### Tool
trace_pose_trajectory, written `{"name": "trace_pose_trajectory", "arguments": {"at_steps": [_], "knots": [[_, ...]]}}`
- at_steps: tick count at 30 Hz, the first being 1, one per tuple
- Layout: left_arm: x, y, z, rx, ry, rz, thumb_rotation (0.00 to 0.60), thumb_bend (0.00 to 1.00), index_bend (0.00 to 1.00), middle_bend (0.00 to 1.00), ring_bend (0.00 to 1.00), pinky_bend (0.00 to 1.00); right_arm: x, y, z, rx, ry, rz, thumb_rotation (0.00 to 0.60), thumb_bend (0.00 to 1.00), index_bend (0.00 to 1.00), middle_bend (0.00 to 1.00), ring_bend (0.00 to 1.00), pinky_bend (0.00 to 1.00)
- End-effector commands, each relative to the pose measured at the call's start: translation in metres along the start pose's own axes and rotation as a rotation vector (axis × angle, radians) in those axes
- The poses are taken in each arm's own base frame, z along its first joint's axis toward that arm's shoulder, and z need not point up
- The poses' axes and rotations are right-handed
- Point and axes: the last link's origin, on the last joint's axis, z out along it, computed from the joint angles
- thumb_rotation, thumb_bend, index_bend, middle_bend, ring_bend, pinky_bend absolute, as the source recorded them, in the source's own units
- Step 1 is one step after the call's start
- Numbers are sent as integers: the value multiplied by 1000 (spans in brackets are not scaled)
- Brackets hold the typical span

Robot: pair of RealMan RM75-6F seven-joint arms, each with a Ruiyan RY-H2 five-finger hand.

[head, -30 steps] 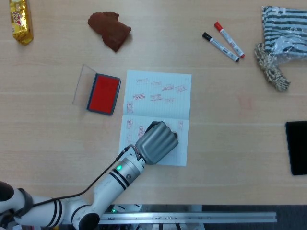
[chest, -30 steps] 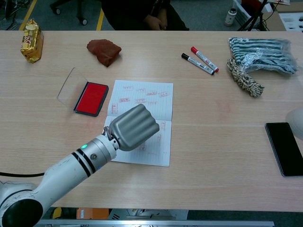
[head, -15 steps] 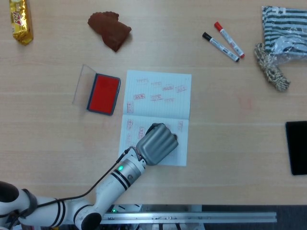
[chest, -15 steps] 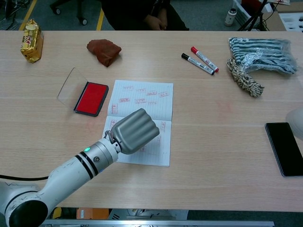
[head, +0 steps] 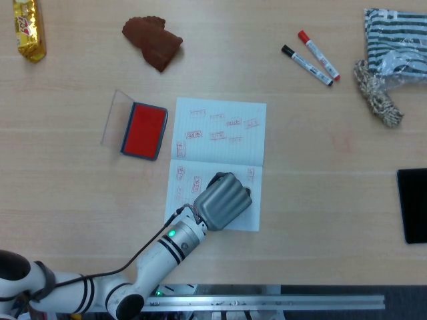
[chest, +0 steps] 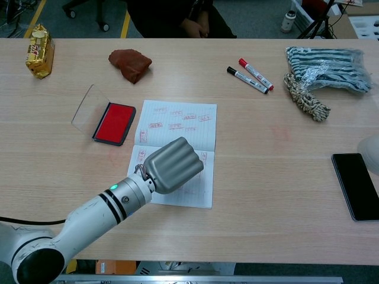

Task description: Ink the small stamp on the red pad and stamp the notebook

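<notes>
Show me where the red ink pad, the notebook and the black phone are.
red ink pad (chest: 115, 122), chest view, middle of the red surface
notebook (head: 223, 127), head view, upper page
black phone (chest: 355, 184), chest view, middle of the screen

No text can be read. The notebook (head: 219, 147), lying near the middle of the desk (head: 320, 220), carries red stamped marks on both pages, but the characters inside them are too small to make out. The gold packet (head: 28, 28) at the desk's far left corner bears red print, also illegible.
</notes>
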Motion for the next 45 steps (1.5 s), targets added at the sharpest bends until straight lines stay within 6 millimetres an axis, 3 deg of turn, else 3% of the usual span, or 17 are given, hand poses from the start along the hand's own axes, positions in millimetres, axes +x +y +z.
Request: {"name": "trace_pose_trajectory", "arguments": {"at_steps": [1,10,24,34,45], "knots": [[0,0,1,0,-1,5,600,279,564,1000,1000,1000,0,1,0,-2,0,1,600,291,408,412,342,434],[3,-11,-1,29,4,-1,600,279,564,1000,1000,1000,1,2,-1,-6,5,3,600,292,408,412,342,433],[26,-84,-38,181,99,-52,600,279,564,1000,1000,1000,1,-5,5,16,10,12,600,292,408,412,342,434],[-4,-97,-77,187,43,-16,600,279,563,1000,1000,1000,-2,-15,10,48,0,13,600,292,408,412,342,434],[-36,-111,-93,245,-26,-16,600,279,563,1000,1000,1000,-4,-22,12,62,-8,12,600,291,408,412,342,434]]}}
